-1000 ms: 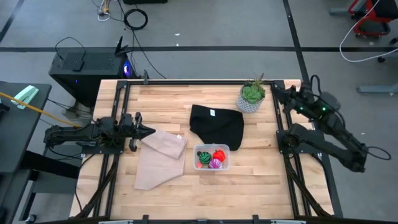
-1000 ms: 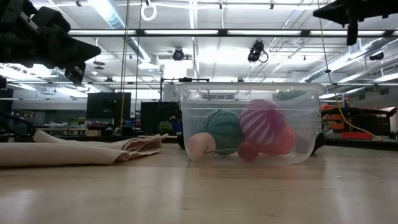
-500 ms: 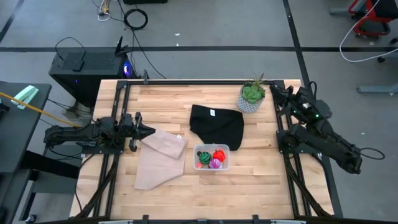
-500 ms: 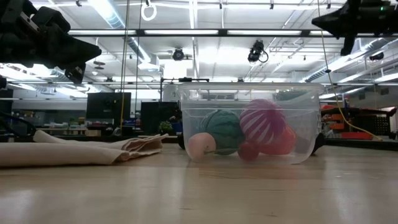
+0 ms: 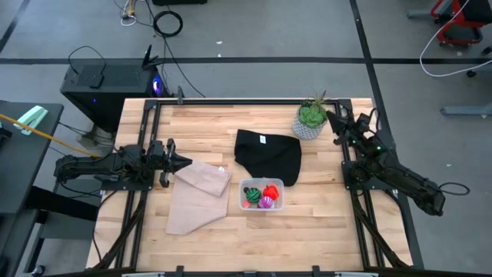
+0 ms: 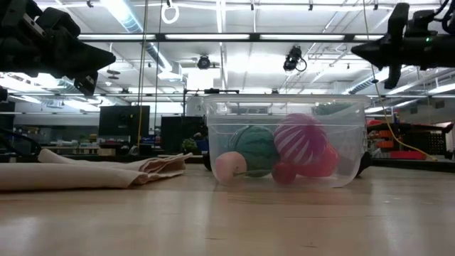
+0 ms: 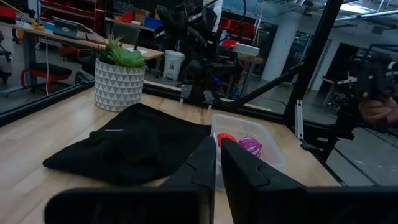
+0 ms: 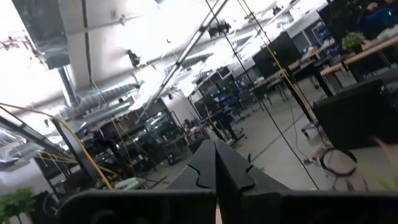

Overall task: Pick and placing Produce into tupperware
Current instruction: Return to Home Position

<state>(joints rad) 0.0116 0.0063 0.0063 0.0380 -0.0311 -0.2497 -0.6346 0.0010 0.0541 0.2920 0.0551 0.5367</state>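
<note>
- The clear tupperware (image 5: 261, 181) sits mid-table, holding all the produce: red piece (image 5: 270, 191), green striped ball (image 5: 251, 197), purple ball (image 5: 266, 203).
- Left gripper (image 5: 184, 162), pressed together and empty, rests at the left.
- Right gripper (image 5: 332, 117), likewise pressed together, hovers far right.
- Packing looks done; only parking the arms remains.

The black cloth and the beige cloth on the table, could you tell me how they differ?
The black cloth lies bunched between the clear container and the potted plant; the beige cloth lies beside the container on the left arm's side, stretched longer. Both rest on the wooden table, unheld.
</note>
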